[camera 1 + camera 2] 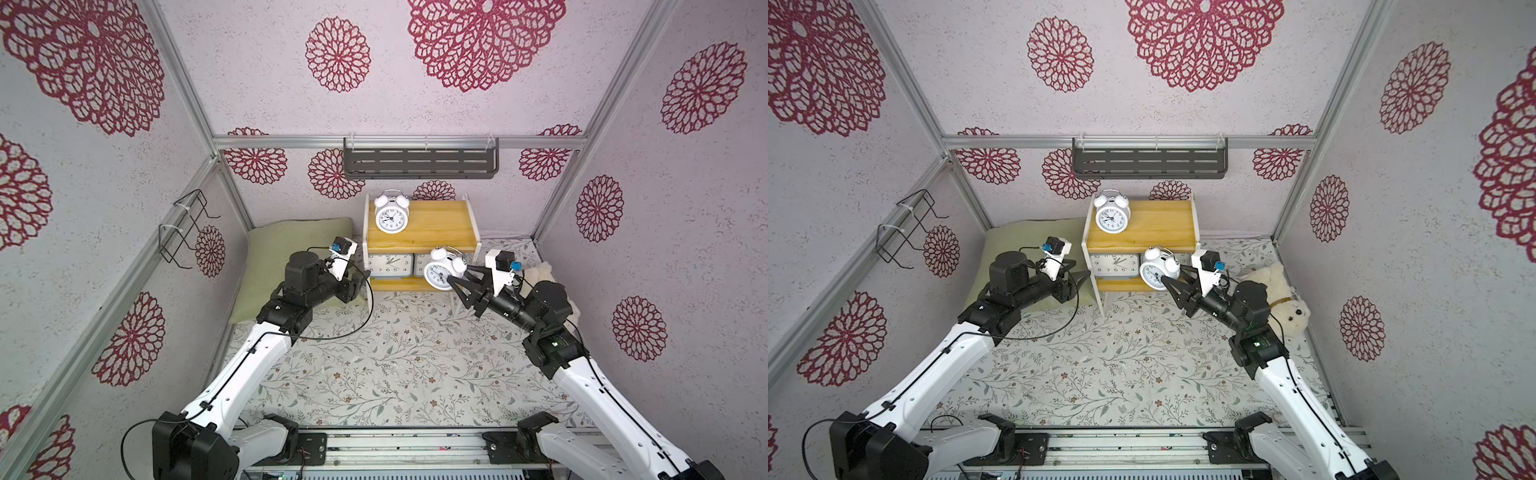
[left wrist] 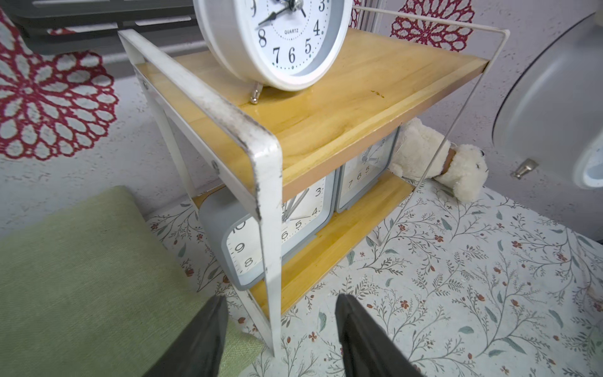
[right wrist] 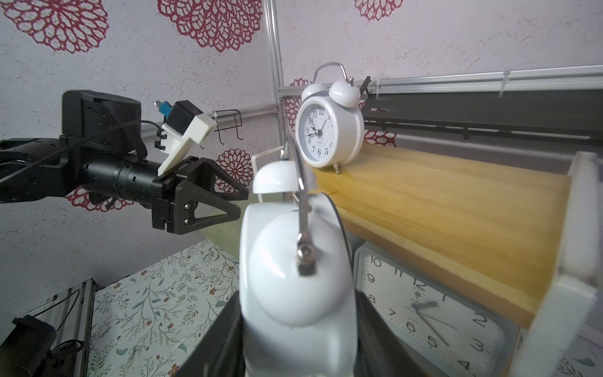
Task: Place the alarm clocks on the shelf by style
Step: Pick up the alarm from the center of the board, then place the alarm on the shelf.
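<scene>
right gripper is clamped on a small round white twin-bell alarm clock. it holds the clock in the air just in front of the two-tier shelf with yellow wooden boards and thin white frame, near the shelf's right end, about level with the top board's front edge. a matching round white twin-bell clock stands on the shelf's top board, left end. two boxy light-grey rectangular clocks sit side by side on the shelf's lower board. left gripper is by the shelf's left front leg, jaws apart, empty.

risks:
- the held clock still has to clear the board edge, so its bells or handle could catch the edge or the thin wire side frame.
- drifting too far left would knock the seated clock.
- the smooth round body could twist in the jaws.
- the thin metal feet could tip it on release.

readable: "quartz" on the seated clock's face above the 6. faces show plain black numerals, no brand legible.
</scene>
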### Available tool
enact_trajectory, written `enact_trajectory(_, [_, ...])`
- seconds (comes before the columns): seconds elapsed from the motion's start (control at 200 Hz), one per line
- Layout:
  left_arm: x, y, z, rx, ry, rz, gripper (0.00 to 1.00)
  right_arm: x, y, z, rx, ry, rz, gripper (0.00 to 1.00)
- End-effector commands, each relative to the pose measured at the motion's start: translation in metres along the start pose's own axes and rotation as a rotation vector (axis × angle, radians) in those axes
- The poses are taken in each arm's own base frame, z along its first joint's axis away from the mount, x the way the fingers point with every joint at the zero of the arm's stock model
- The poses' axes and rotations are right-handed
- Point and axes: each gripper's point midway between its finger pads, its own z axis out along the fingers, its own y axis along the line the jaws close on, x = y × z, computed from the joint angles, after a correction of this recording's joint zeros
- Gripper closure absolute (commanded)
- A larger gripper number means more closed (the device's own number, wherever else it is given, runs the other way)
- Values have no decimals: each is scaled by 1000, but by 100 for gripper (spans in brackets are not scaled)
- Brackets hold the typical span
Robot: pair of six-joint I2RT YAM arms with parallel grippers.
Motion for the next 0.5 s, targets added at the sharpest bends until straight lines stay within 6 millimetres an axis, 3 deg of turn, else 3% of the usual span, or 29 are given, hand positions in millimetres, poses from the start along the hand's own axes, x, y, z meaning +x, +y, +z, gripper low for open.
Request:
enact_trajectory(0.0, [-24,-2,2,48,-66,14,44,-51,7,-2,-18,-113,-48,73])
enact_trajectory(0.27, [-25,-3,12,92,-64,23,56,-82,-18,15,73,-114,-42,73])
enact_trajectory(0.495, [-23,-3,15,102,-54,27,61,-87,-46,31,156,-74,-15,74])
